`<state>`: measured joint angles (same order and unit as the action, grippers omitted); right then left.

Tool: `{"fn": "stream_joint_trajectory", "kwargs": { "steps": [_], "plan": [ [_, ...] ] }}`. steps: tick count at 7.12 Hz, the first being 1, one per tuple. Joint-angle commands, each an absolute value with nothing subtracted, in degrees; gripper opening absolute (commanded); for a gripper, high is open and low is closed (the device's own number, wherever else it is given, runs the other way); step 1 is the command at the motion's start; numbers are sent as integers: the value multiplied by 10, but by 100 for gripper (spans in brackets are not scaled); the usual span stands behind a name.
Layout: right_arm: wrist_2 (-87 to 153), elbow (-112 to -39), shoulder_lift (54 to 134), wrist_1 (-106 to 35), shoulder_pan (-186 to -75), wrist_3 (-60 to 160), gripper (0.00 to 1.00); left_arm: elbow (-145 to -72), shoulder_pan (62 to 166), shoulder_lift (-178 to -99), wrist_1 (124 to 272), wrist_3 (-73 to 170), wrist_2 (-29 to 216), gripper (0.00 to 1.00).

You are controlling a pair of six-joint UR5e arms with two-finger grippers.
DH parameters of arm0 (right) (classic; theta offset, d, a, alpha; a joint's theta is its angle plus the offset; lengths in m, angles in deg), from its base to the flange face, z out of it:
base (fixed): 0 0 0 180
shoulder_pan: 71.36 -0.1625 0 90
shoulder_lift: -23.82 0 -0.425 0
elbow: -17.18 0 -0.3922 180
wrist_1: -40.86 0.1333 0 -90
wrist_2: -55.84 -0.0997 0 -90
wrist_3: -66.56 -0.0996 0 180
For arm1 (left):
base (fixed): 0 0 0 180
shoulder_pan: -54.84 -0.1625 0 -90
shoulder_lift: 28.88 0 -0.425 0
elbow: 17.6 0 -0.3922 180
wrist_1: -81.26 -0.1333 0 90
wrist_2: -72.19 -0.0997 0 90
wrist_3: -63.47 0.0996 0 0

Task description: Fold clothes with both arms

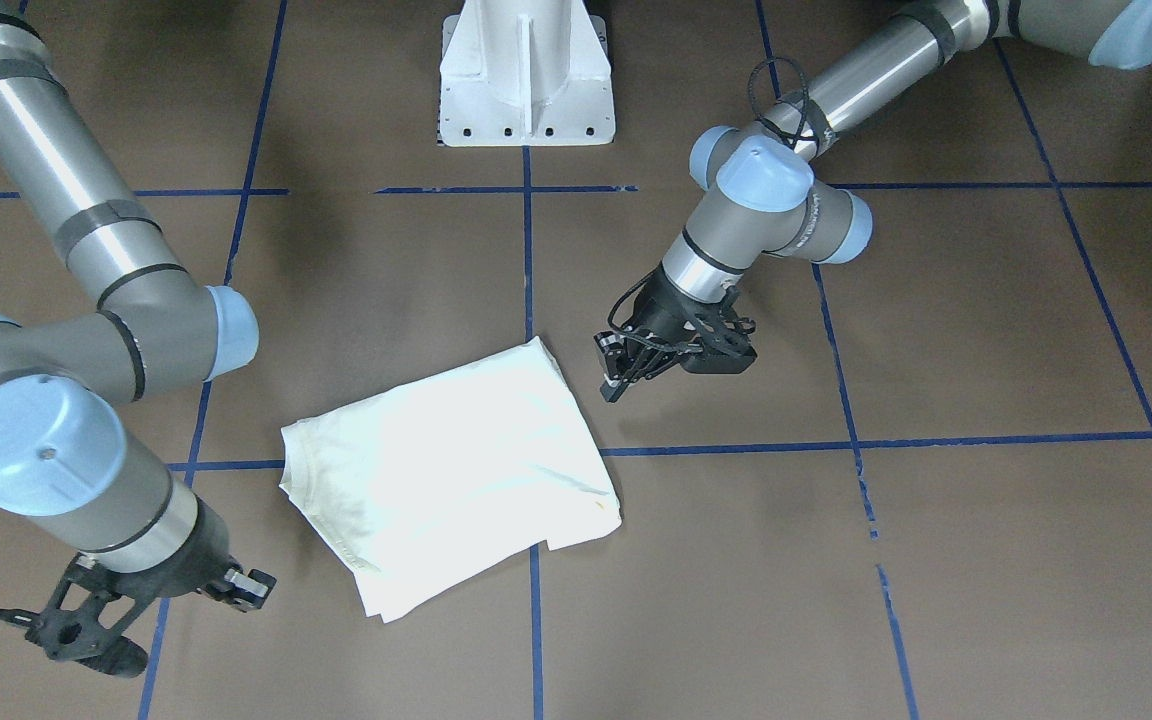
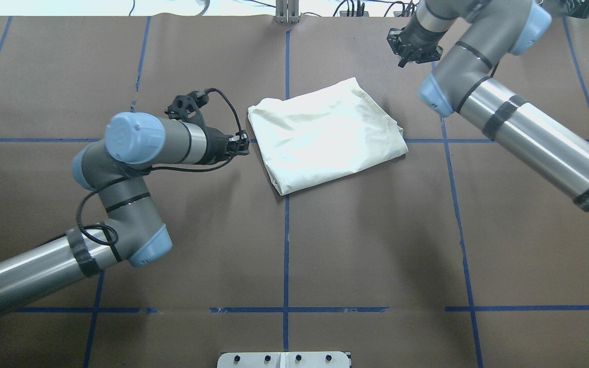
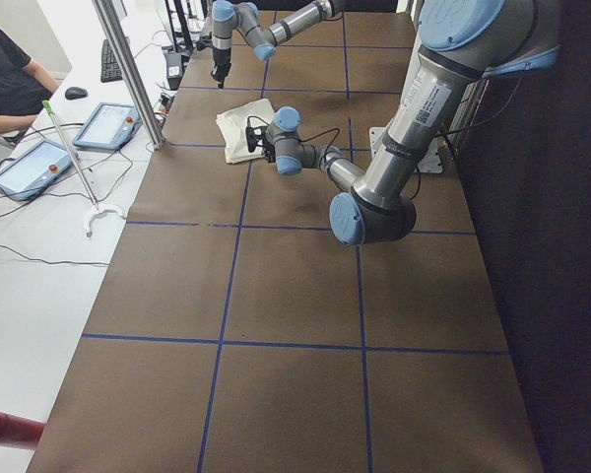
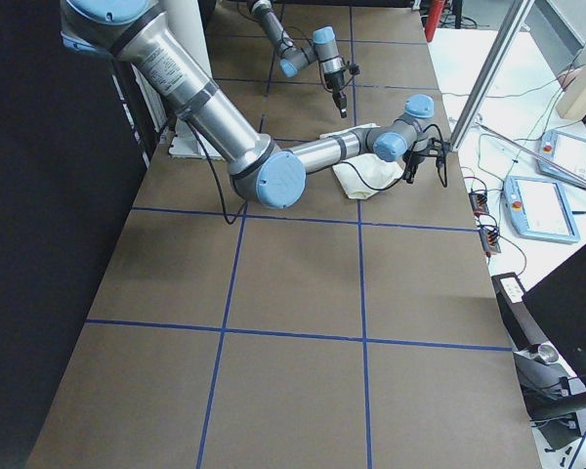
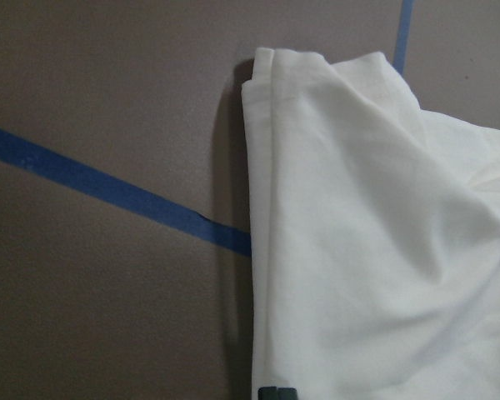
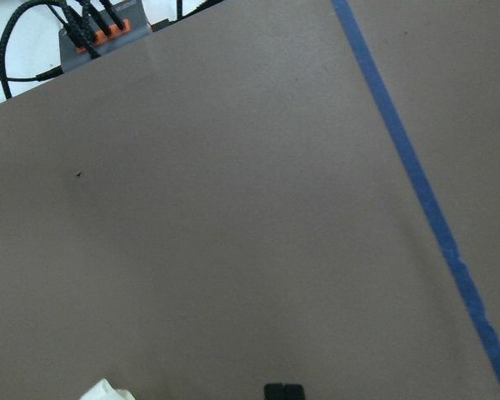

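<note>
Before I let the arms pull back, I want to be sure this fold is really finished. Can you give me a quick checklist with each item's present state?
1. Shirt folded into one compact stack: ok.
2. Layer edges lined up: not ok; lower layers stick out along one side in the front-facing view.
3. Left hand free of fabric: ok; shut on nothing, at the shirt's edge.
4. Right hand clear of the shirt: ok; shut, over bare table past the shirt's far corner.
5. Left hand's clearance above the cloth: cannot tell.
</note>
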<state>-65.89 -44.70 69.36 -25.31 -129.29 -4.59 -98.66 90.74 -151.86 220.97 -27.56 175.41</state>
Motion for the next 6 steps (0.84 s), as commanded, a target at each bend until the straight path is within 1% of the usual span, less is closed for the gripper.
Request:
{"fn": "stream_joint_trajectory", "kwargs": {
  "steps": [1,2,3,4,6],
  "plan": [
    [-713,-576,812,-272,-1343,-12,0,-1019,953,-1490,2194,-192,1779,0],
    [-726,-627,876,-272,-1362,30,0,-1028,989,-1471,2190,-104,1807,0],
    [-743,-653,929,-272,-1390,77,0,-1058,1035,-1423,2190,-58,1871,0],
    [-766,-660,976,-272,-1429,158,0,-1079,1097,-1381,2189,16,1938,0],
    [-771,-659,1052,-273,-1498,324,0,-1108,1187,-1285,2178,167,1970,0]
  ]
}}
